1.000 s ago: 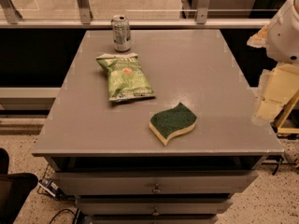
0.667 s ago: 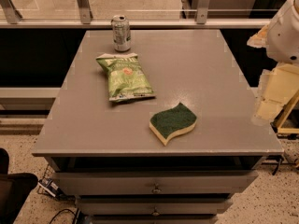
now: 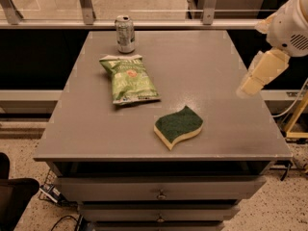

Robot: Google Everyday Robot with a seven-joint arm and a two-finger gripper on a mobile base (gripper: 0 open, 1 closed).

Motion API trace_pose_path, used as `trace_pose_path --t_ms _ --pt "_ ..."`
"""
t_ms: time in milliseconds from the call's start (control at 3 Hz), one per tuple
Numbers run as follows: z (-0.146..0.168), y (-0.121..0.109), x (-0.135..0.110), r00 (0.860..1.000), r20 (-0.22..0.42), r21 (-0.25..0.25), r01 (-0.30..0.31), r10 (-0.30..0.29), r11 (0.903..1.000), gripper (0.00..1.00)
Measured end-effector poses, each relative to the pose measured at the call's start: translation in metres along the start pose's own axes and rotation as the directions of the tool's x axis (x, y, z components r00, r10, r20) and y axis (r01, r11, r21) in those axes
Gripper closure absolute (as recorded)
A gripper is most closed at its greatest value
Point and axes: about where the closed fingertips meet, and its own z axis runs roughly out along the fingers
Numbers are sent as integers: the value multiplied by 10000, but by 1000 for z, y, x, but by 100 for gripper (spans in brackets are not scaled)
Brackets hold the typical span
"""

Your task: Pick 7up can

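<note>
This looks like a lab or office test space. A grey flat-topped cabinet with metal drawers (image 3: 120, 189) stands on speckled flooring (image 3: 269, 215), with loose black cables (image 3: 50, 192) at lower left. A glass railing with metal posts (image 3: 86, 4) runs along the top, and the robot's cream gripper (image 3: 257, 76) hangs at the right edge.

One small silvery metal 7up can (image 3: 125, 34), one crinkled green chip bag (image 3: 130, 78), one wavy green-yellow sponge (image 3: 179, 127). One cream gripper (image 3: 254, 80), at the right.

Warm, rather dim light falls from above, laying a faint sheen on the grey tabletop (image 3: 226, 57) while the space behind and beneath it stays dark. Shadows are short and soft. The pale gripper (image 3: 248, 86), at the tabletop's right edge, is the brightest-lit surface.
</note>
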Motion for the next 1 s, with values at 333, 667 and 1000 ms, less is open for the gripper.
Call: trace_pose_path --t_ms 333,667,1000 --pt "18 -37 -13 9844 1630 707 -791 667 9944 0" --pt "33 -70 -35 9339 3435 1223 -1495 995 9812 0" --pt "41 -84 -57 8530 5029 1381 -2388 1397 9612 0"
